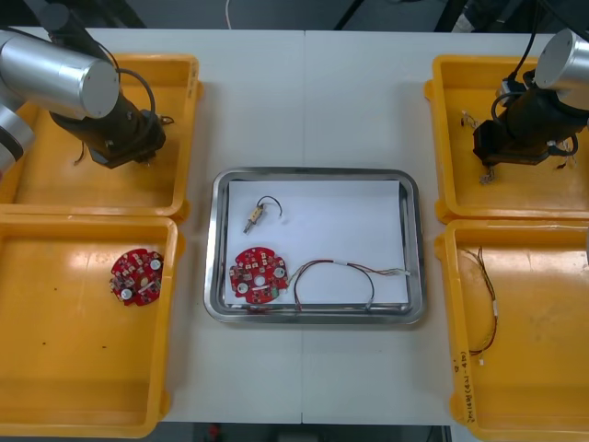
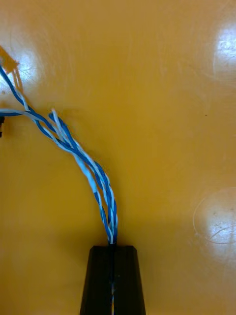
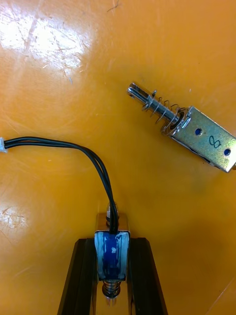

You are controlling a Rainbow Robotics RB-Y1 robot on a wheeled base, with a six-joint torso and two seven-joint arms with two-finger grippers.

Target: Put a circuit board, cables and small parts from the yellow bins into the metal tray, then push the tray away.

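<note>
Presently, left gripper (image 3: pixel 112 242): closed on a small metal part (image 3: pixel 112 253), which is clamped by its blue body between the two fingers, in the far-left yellow bin (image 1: pixel 55 189). Whether it is lifted off the floor cannot be told.
Right gripper (image 2: pixel 113 248): closed almost fully on the twisted blue and white cable (image 2: pixel 92 170), in the far-right yellow bin (image 1: pixel 460 189).
Risk, left: the grip is taken on a narrow, smooth body, so slipping or turning is judged possible on lifting. The black lead (image 3: pixel 96 157) trailing from the part may be dragged against the bin wall.
Risk, neighbour: a loose metal part (image 3: pixel 199 130) with a spring lies near the lead, apart from it. It could be swept along if the lead swings.
Risk, right: only a thin section is pinched. The free length could be caught on the rim and pulled out of the fingers.
Risk, placement: the metal tray (image 1: pixel 416 249) already holds a red circuit board (image 1: pixel 258 276), a tray part (image 1: pixel 254 217) and a thin cable (image 1: pixel 342 269). A dropped item could land on these or outside the rim.
Look, cable: several blue and white strands are loosely twisted and limp, curving away from the fingertips.
Look, held part: small, with a blue body in a metal frame, a spring at one end and two black wires at the other.
</note>
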